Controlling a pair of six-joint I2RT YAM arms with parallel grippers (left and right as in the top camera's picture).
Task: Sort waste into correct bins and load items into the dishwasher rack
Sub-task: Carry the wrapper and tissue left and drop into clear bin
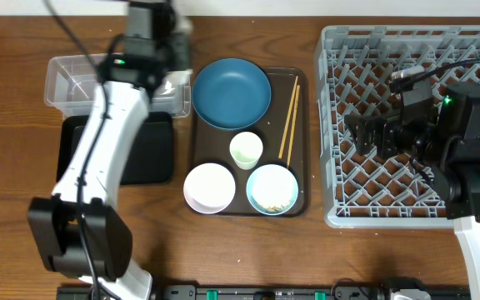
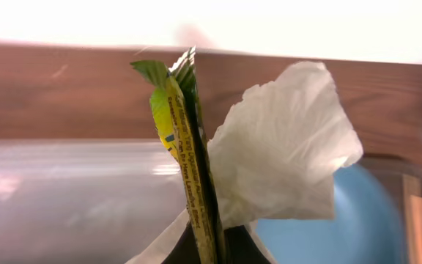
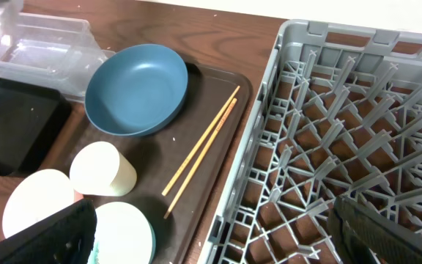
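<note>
Overhead: shows the left gripper (image 1: 169, 58) over the right end of the clear plastic rectangular tub (image 1: 57, 79), far left, and the right gripper (image 1: 365, 133) spread wide above the large grey plastic rack (image 1: 340, 50).

Left wrist: shows jaws clenched on the crumpled white tissue (image 2: 284, 147) and yellow-green wrapper (image 2: 178, 139), with the tub behind.

Right wrist: takes in the dark blue round plate (image 3: 134, 88) and thin wooden chopsticks (image 3: 200, 150) on the dark brown tray (image 3: 207, 81).
</note>
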